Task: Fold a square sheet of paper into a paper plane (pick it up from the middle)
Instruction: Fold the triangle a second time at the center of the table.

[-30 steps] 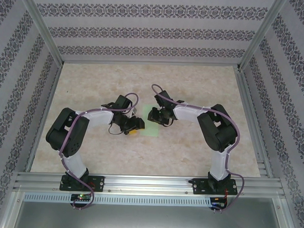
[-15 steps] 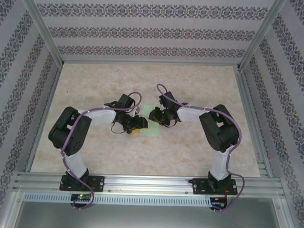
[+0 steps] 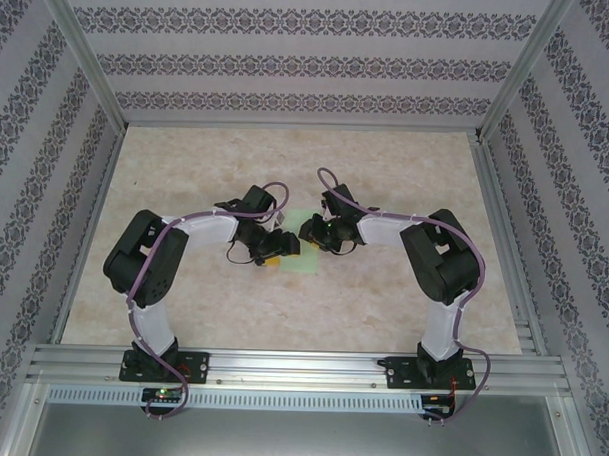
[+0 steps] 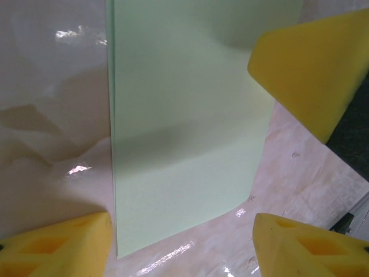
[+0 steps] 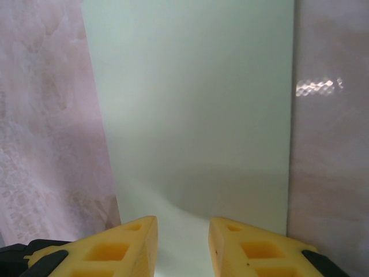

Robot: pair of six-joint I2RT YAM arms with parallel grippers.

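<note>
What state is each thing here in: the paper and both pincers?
square sheet of paper: lying flat on the table, rectangular outline, apparently folded double.
left pincer: open wide, straddling the paper's near end, holding nothing.
right pincer: narrowly open over the paper.

Paper lies on the table; left claw and right claw flank it.

Paper sheet mid-table; left gripper, right gripper above it.
</note>
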